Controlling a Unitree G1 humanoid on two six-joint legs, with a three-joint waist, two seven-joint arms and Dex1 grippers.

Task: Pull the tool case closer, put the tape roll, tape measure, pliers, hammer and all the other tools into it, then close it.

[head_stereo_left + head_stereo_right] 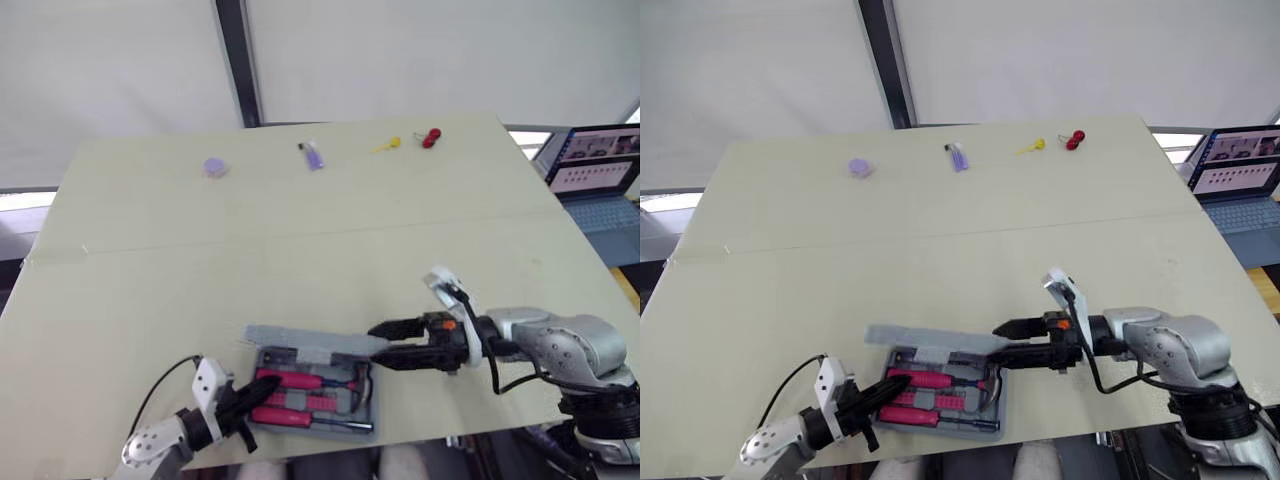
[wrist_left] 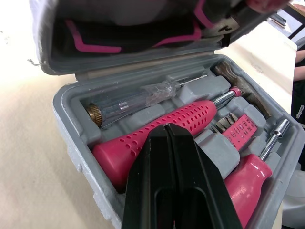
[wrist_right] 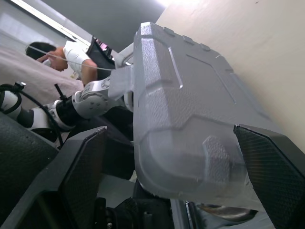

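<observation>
My left tool point(image 1: 255, 392) is pinched shut, its tip just over a pink handle in the case point(image 1: 362, 418), which lies at the near edge of the counter point(image 1: 300, 260), left of centre. In the left wrist view the shut fingers point(image 2: 167, 157) cover part of a pink handle point(image 2: 190, 117) lying in the tray. Beside it lie a clear screwdriver point(image 2: 128, 102), a pink bit holder point(image 2: 237, 130) and a second pink handle point(image 2: 245, 183) with a socket shaft point(image 2: 275, 138). The lid point(image 1: 310, 342) is half raised, tilting over the tray from its far side. My right tool point(image 1: 375, 342) reaches in from the right, fingers wide apart, with the lid's right edge between them; I cannot tell whether they touch it. Well apart, along the far edge of the counter, lie a purple roll point(image 1: 215, 167), a small purple thing point(image 1: 314, 155), a yellow thing point(image 1: 388, 145) and a red thing point(image 1: 431, 138). A laptop point(image 1: 600, 180) stands off the counter to the right. The right wrist view shows a person point(image 3: 71, 55) beyond the lid.
</observation>
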